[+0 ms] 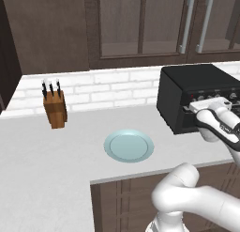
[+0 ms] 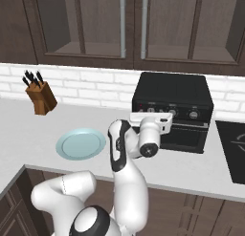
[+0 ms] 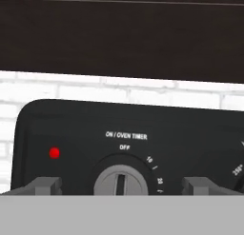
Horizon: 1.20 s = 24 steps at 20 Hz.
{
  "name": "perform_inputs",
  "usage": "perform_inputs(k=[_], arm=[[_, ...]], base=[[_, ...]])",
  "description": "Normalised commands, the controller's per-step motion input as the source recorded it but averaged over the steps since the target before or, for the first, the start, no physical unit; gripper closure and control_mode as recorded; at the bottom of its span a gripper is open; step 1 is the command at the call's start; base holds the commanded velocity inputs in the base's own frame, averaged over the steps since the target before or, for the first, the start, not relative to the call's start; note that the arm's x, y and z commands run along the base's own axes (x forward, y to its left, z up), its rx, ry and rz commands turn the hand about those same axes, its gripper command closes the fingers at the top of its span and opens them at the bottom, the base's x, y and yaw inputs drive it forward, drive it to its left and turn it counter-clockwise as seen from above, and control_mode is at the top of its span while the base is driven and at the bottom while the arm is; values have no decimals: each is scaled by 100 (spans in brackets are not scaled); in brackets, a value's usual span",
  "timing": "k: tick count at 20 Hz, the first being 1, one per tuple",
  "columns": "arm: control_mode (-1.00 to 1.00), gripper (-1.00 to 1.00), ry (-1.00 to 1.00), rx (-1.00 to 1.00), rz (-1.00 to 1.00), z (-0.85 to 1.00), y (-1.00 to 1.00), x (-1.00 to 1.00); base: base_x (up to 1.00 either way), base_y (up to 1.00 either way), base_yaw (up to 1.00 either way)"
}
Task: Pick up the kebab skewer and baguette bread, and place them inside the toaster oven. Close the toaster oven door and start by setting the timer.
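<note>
The black toaster oven [image 1: 187, 81] [image 2: 172, 89] stands on the counter against the brick wall. Its dark door [image 2: 186, 135] looks closed under the knob row. My gripper [image 1: 209, 103] [image 2: 150, 116] hovers at the left end of the control panel, open. In the hand view the gripper [image 3: 121, 185] has one finger on each side of the timer knob [image 3: 120, 181], with gaps to both fingertips [image 3: 45, 185]. The knob's pointer stands at OFF, and a red light [image 3: 54, 153] glows to its left. The kebab skewer and baguette bread are out of view.
A pale blue plate [image 1: 129, 145] [image 2: 80, 144] lies bare on the counter, left of the oven. A brown knife block [image 1: 55, 109] [image 2: 40, 99] stands far left by the wall. A dark cooktop [image 2: 232, 151] lies right of the oven. Wall cabinets hang above.
</note>
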Motion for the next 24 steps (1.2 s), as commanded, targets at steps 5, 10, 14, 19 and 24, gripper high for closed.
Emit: perform_inputs(k=[5, 10, 14, 19, 24], arm=[[-100, 100, 0, 0, 0, 0, 0, 6], [-100, 100, -1, 0, 0, 0, 0, 3], [-100, 100, -6, 0, 0, 0, 0, -11], [-100, 100, -5, 0, 0, 0, 0, -11], [-100, 100, 0, 1, 0, 0, 0, 0]], base=[[0, 0, 0], [0, 0, 0], [0, 0, 0], [0, 0, 0], [0, 0, 0]])
